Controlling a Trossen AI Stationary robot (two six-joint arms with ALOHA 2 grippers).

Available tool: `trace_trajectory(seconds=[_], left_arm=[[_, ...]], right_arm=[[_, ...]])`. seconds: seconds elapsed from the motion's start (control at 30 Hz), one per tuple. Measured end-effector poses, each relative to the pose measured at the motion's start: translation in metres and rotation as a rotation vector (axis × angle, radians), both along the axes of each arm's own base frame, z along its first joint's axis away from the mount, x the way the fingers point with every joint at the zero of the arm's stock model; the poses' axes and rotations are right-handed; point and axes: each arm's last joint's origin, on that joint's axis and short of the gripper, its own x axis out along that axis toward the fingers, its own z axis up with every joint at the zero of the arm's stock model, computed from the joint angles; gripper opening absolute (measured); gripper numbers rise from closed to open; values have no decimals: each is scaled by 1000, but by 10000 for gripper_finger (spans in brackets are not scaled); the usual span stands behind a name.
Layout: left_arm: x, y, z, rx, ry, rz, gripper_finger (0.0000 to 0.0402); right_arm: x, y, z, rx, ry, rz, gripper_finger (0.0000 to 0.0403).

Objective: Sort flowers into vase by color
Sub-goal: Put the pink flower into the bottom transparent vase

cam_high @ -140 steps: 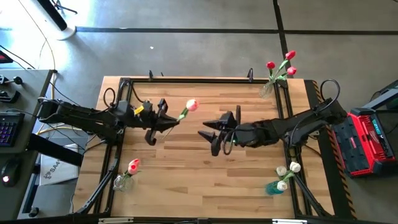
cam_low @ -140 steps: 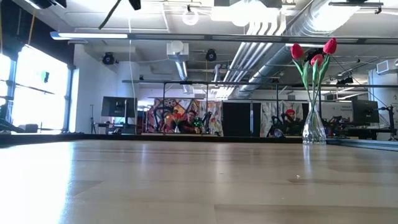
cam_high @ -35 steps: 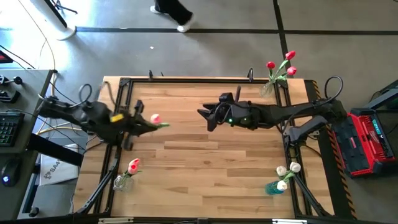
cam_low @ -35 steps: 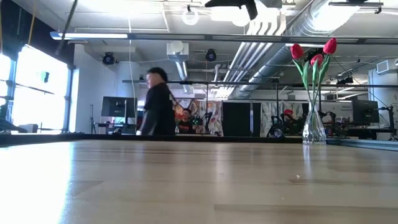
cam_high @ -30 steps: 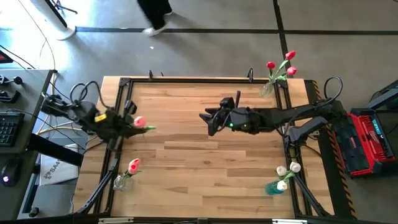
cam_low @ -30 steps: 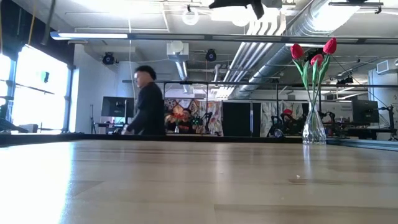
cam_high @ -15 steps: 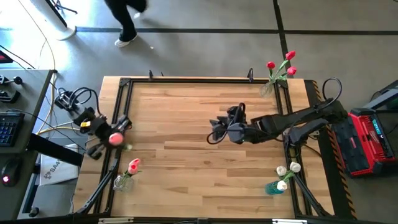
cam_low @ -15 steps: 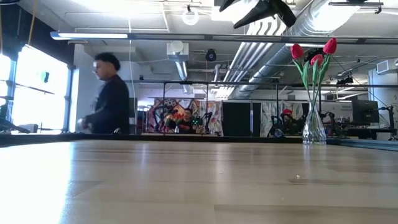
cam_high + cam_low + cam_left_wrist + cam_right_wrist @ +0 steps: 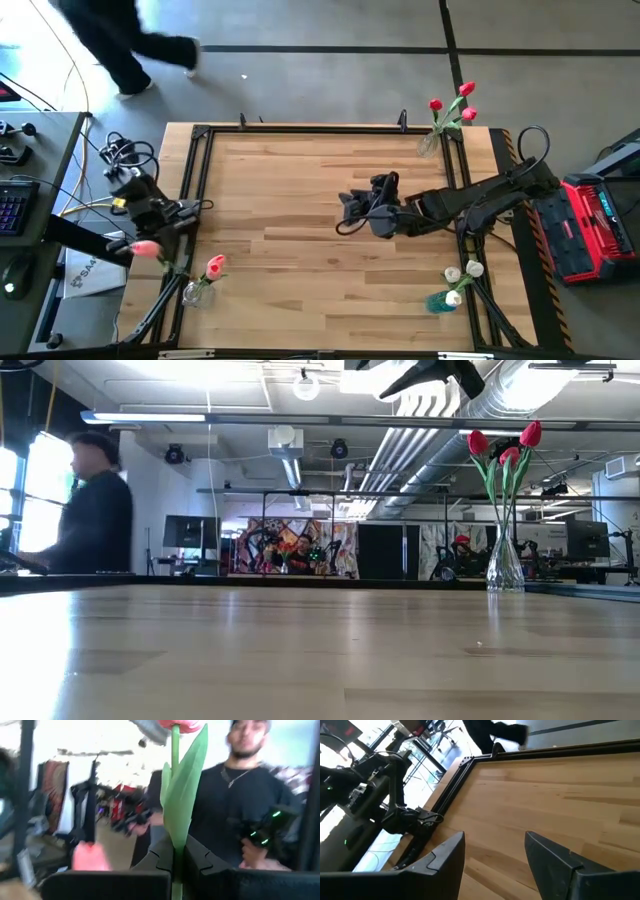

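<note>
One pink-headed artificial tulip with a thin green stem and leaf [image 9: 146, 249] sits pinched between the fingers of the left gripper [image 9: 160, 247], at the table's left edge, its head out past the rim. Left wrist view: stem upright [image 9: 175, 795], jaws clamped on it near the base, leaf rising beside the stem. Just beside it, at the near left corner, a small clear glass vase [image 9: 194, 293] holds another pink tulip [image 9: 214, 266]. Far right corner: tall clear glass vase [image 9: 505, 566] with three red tulips [image 9: 450, 103]. Near right corner: teal-tinted vase [image 9: 438, 300] carrying white tulips [image 9: 465, 270]. Right gripper [image 9: 347, 212] hangs over the middle of the light wooden plank table [image 9: 300, 270], right of centre, well apart from all flowers; right wrist view shows its two dark fingers [image 9: 445, 855] spread wide, holding nothing. Beyond the table's far left corner a person in dark clothes [image 9: 120, 40] is on the grey floor; the low view shows that person at the far left [image 9: 95, 510].
</note>
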Motion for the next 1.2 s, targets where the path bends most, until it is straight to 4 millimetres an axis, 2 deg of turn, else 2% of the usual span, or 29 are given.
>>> trace_trajectory(seconds=[0.23, 0.43, 0.67, 0.97, 1.2], left_arm=[[-2, -6, 5, -33, -38, -55, 0], [13, -30, -5, 70, 40, -58, 0], [23, -51, -9, 98, 42, -72, 0], [21, -52, -1, 44, -36, -33, 0], [21, -56, -10, 114, 44, -40, 0]], right_arm=[[0, -1, 0, 18, -14, -14, 195], [0, -1, 0, 25, -19, -18, 195], [0, -1, 0, 31, -21, -19, 195], [1, -2, 0, 37, -15, -9, 195], [1, 0, 0, 49, -11, 12, 195]])
